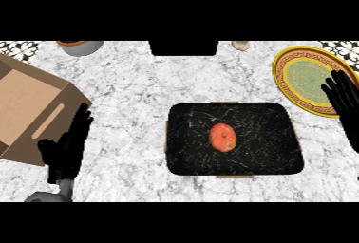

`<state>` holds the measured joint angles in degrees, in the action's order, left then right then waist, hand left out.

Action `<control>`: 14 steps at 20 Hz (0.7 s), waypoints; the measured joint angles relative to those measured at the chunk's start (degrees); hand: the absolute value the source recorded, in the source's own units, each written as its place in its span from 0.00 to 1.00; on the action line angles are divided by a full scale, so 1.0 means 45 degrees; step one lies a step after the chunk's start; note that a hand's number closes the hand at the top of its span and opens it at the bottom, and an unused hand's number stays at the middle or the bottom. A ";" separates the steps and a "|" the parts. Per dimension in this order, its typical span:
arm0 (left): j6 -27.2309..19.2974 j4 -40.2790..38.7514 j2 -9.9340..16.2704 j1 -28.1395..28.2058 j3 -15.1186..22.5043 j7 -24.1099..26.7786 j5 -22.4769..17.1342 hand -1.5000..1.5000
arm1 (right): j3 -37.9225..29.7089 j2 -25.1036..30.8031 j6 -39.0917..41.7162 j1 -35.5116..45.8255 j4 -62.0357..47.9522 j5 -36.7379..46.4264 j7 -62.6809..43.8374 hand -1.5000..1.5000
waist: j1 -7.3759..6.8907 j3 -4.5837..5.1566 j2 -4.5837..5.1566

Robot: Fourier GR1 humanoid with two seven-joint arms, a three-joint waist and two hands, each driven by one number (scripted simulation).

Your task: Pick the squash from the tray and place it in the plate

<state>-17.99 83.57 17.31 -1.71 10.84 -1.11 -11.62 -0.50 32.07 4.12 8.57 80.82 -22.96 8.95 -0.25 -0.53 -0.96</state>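
Observation:
An orange squash (pixel 223 137) lies near the middle of the black speckled tray (pixel 189 161) on the marble counter. A yellow-rimmed plate (pixel 308 78) with a green centre sits at the upper right. My right hand (pixel 345 97) is open at the right edge, fingers up, overlapping the plate's right side. My left hand (pixel 70 144) is open at the lower left, fingers pointing up, well left of the tray. Neither hand touches the squash.
A brown cardboard box (pixel 28 111) stands at the left, just beside my left hand. A grey bowl (pixel 80 46) is at the top left, a dark block (pixel 184 47) at top centre, and a small pale object (pixel 240 45) beside it.

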 measured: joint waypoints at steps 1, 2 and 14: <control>0.0090 -0.0139 -0.0030 0.0043 -0.0021 0.0120 0.0020 0.50 | 0.0086 -0.0127 0.0134 0.0233 -0.0074 0.0042 0.0054 1.00 | -0.0004 0.0021 0.0047; 0.0182 -0.0105 -0.0051 0.0050 0.0069 -0.0062 -0.0017 0.50 | 0.0205 -0.0150 0.0399 0.0699 -0.0049 -0.0047 -0.0037 1.00 | -0.0078 0.0037 0.0095; 0.1582 -0.0787 -0.0669 -0.0220 0.0958 -0.1673 -0.0857 0.50 | 0.0945 -0.1182 0.1429 0.5631 -0.4501 0.2143 0.3503 0.00 | -0.0786 0.0100 0.0468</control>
<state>-10.87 80.03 14.30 -2.70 15.15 -8.64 -15.48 3.75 26.75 10.55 33.91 60.57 -13.32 24.71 -3.79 -0.09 1.15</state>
